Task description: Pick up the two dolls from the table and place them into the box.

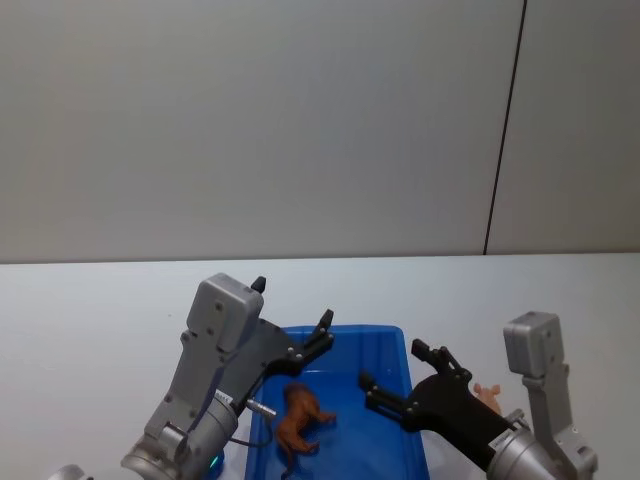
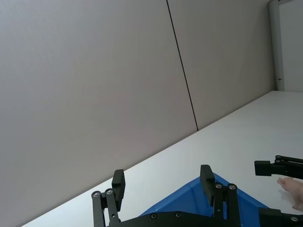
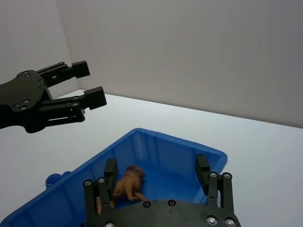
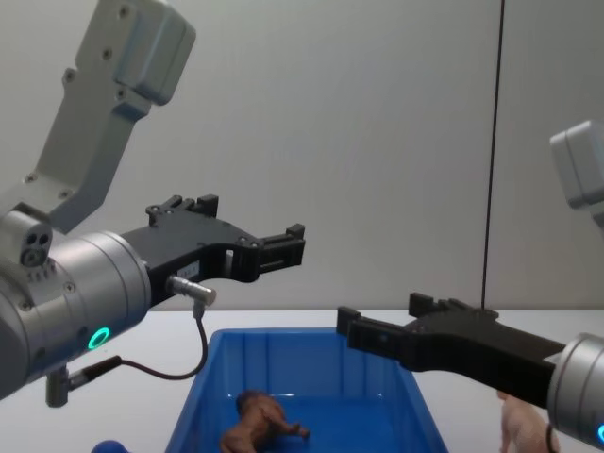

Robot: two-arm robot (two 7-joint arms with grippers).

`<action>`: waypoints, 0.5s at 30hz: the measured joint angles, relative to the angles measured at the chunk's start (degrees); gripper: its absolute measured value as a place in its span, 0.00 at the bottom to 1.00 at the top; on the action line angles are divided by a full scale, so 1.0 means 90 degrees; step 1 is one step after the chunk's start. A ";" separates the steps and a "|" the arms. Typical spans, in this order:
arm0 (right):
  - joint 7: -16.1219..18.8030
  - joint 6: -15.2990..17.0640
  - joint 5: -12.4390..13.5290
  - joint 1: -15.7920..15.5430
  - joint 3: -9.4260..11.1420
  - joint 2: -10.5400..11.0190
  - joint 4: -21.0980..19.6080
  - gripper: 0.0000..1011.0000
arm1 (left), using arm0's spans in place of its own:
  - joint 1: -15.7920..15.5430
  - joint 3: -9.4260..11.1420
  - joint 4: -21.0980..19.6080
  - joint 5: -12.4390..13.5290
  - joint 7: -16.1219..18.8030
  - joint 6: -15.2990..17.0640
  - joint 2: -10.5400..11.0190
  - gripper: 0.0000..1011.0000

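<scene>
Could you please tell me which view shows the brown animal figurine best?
The head view: the brown plastic animal figurine lies fully visible inside the blue plastic bin. The right wrist view hides part behind a finger of the right gripper; the chest view sees it low, side-on.

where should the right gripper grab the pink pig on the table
Probably across the pig's body, flank to flank, coming straight down with the right gripper, which is open above the box. The pig sits on the table just right of the box, beside that arm. It is small and partly hidden, so its exact pose is unclear.
</scene>
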 joint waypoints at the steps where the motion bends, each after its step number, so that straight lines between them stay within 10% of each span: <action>1: -0.0026 0.0000 -0.0008 -0.0014 -0.0001 0.0003 -0.0018 0.99 | 0.0000 0.0000 0.0000 0.0000 0.0000 0.0000 0.0000 0.99; 15: -0.1226 0.0103 -0.0285 -0.0536 0.0006 0.0212 -0.0644 0.99 | 0.0000 0.0000 0.0000 0.0000 0.0000 0.0000 0.0000 0.99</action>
